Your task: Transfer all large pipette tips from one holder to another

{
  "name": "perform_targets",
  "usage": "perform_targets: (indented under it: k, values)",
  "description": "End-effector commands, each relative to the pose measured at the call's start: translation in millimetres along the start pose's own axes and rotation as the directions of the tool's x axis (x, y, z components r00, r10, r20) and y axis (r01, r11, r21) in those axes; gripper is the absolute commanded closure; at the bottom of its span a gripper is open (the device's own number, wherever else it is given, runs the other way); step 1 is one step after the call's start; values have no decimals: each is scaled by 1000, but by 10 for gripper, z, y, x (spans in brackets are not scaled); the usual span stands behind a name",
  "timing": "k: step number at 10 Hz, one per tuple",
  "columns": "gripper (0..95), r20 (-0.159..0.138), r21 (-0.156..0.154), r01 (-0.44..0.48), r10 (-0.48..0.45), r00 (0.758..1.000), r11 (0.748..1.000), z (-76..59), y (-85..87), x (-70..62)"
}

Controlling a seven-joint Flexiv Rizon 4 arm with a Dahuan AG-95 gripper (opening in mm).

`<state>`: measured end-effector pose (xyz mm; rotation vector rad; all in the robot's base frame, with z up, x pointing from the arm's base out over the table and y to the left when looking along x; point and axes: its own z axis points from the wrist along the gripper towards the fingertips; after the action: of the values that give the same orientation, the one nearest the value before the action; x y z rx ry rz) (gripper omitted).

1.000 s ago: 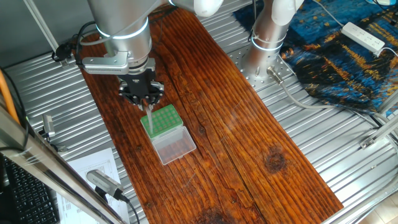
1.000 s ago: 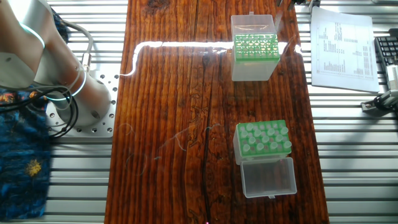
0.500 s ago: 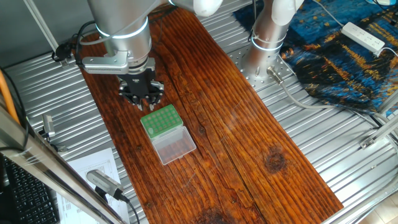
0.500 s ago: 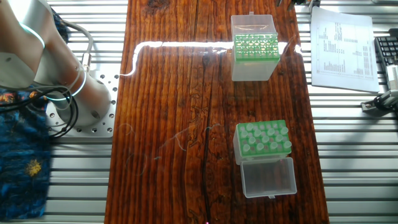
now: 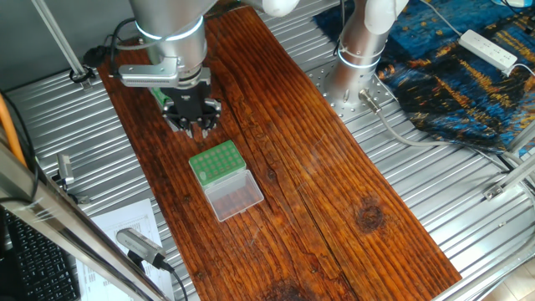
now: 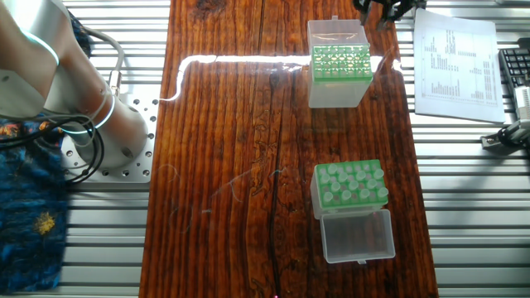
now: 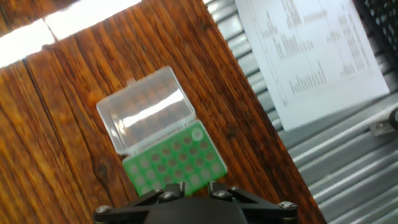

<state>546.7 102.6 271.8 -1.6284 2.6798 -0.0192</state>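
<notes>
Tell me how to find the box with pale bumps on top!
Find the wooden board. Two green-topped boxes sit along its edge nearest the printed sheet. The tip box is the one farther from the sheet, pale tips crowding its top.

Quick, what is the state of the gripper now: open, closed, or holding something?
Gripper: nothing visible between its fingers; it hangs above the low green rack. It is slightly open.

Two racks on bench (image 6: 232, 124), well apart along one long edge: low rack (image 6: 339, 64) with lid (image 6: 335, 31) hinged open flat, other rack (image 6: 348, 189) loaded with tips (image 6: 349, 184). Hand (image 5: 191, 125) above low rack. Printed sheet (image 6: 457, 62) off bench edge beside low rack.
</notes>
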Motion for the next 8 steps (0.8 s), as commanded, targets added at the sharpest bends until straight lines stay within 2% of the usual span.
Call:
perform_targets:
  k: [1, 2, 3, 4, 5, 6, 7, 8]
  values:
    - [760, -9, 3, 7, -7, 1000, 1000, -22, -27, 167]
    - [760, -16, 5, 38, -38, 999, 999, -21, -36, 283]
    - [760, -36, 13, 82, -82, 996, 997, 2, -48, 451]
    - [760, -38, 14, 85, -84, 996, 996, 8, -51, 483]
    - [760, -37, 12, 128, -128, 991, 992, 88, -115, 699]
    - [760, -38, 10, 159, -159, 987, 987, 126, -167, 767]
    - [760, -34, 3, 218, -218, 975, 976, 180, -310, 904]
    - [760, -27, 0, 238, -238, 971, 971, 205, -389, 986]
